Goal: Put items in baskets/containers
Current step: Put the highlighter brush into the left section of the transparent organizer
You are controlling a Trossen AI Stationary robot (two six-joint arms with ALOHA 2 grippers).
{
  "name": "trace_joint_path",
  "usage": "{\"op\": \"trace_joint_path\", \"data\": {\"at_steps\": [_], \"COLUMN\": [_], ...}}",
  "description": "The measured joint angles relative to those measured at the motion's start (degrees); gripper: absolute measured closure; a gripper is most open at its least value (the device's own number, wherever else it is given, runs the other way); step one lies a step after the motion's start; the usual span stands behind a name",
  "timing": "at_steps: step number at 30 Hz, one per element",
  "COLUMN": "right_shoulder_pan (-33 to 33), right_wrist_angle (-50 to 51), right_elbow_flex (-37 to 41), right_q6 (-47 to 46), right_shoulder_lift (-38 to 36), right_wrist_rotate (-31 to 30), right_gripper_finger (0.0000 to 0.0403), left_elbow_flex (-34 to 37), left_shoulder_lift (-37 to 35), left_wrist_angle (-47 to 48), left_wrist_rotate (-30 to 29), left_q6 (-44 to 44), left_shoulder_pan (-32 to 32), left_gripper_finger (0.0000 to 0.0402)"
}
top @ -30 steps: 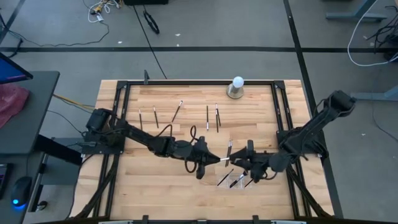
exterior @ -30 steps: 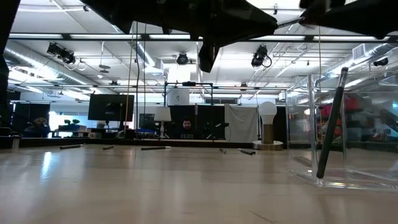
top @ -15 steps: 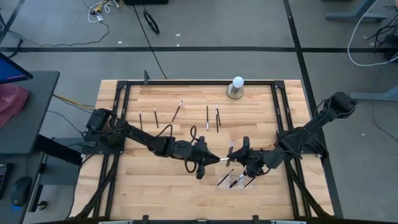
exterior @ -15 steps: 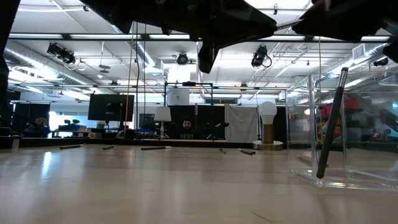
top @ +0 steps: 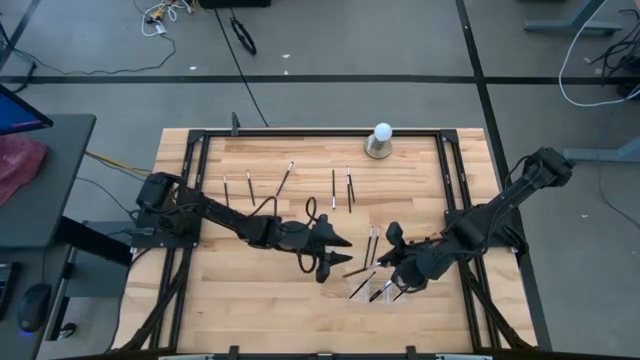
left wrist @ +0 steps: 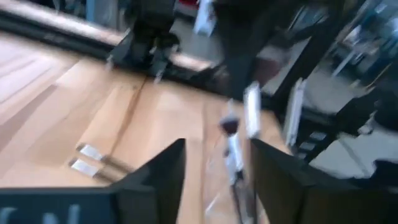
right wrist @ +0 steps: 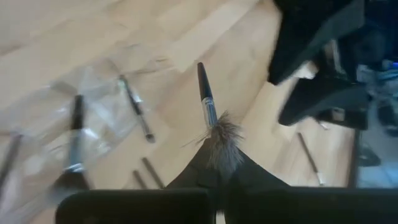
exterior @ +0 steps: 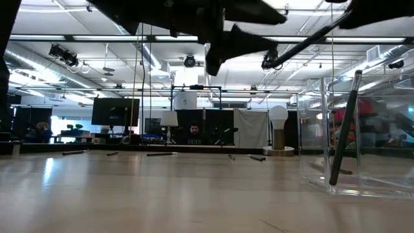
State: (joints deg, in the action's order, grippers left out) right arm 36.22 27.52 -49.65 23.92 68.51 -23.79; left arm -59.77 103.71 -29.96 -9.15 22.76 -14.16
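R pincer [right wrist: 217,163] clenched on a brush [right wrist: 208,106] by the bristle end, handle pointing out, held above the worktop [top: 250,300] just beside the clear tray [top: 378,290]. L pincer [top: 345,241] released, empty, near centre. To do it well, I'd say: swing handle over tray, lower along its length, then let go so it won't tip off the low wall. Brush slim, dark handle, silvery ferrule, wispy hairs. Tray see-through plastic, few brushes inside. More brushes [top: 340,187] lie at the far side, two of them close together.
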Motion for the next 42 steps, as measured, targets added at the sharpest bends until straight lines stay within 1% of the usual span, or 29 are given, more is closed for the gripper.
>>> {"op": "trace_joint_path", "data": {"at_steps": [3,5,7,9,12,15,22,26,32,34,37,40,42], "right_shoulder_pan": [0.0,-0.1,-0.1,-0.1,-0.1,-0.8,-3.1,-3.8,-4.6,-4.8,-5.2,-6.0,-6.7], "right_wrist_angle": [5.5,7.7,8.6,9.9,13.2,17.2,19.6,17.9,14.0,12.8,11.3,11.0,10.9], "right_elbow_flex": [-3.6,-5.2,-6.6,-8.1,-9.8,-11.7,-14.3,-14.5,-14.5,-14.5,-14.5,-14.5,-14.5], "right_q6": [-1.0,-0.9,-0.8,-0.6,-0.2,1.3,7.5,10.3,13.0,13.2,13.0,11.9,11.2], "right_shoulder_lift": [0.0,0.0,0.0,0.0,0.3,2.0,10.4,14.1,17.0,17.3,17.3,17.3,17.3], "right_wrist_rotate": [1.4,3.0,5.4,7.7,8.4,9.3,13.6,16.8,17.2,17.2,17.2,17.6,19.0], "right_gripper_finger": [0.0402,0.0402,0.0402,0.0402,0.0402,0.0403,0.0403,0.0403,0.0401,0.0392,0.0369,0.0335,0.0308], "left_elbow_flex": [0.0,0.0,0.0,0.0,0.0,0.0,0.0,0.0,0.0,0.0,0.0,0.0,0.0], "left_shoulder_lift": [-3.4,-5.7,-7.9,-9.5,-10.5,-10.4,-9.6,-9.6,-9.6,-9.6,-9.6,-9.6,-9.5], "left_wrist_angle": [10.0,16.3,22.1,26.0,30.1,30.8,30.7,30.6,30.6,30.6,30.6,30.6,30.6], "left_wrist_rotate": [-0.3,-2.3,-6.1,-10.8,-17.1,-21.2,-27.2,-29.9,-32.2,-32.2,-32.2,-32.2,-32.2], "left_q6": [1.3,3.8,5.3,5.9,6.6,6.6,8.1,8.1,8.2,8.2,8.2,8.2,8.2], "left_shoulder_pan": [0.7,0.8,0.4,-0.3,-1.9,-3.4,-5.9,-6.8,-7.3,-7.3,-7.3,-7.3,-7.3], "left_gripper_finger": [0.0181,0.0172,0.017,0.0171,0.0178,0.0186,0.0199,0.0202,0.0202,0.0202,0.0202,0.0202,0.0202]}}
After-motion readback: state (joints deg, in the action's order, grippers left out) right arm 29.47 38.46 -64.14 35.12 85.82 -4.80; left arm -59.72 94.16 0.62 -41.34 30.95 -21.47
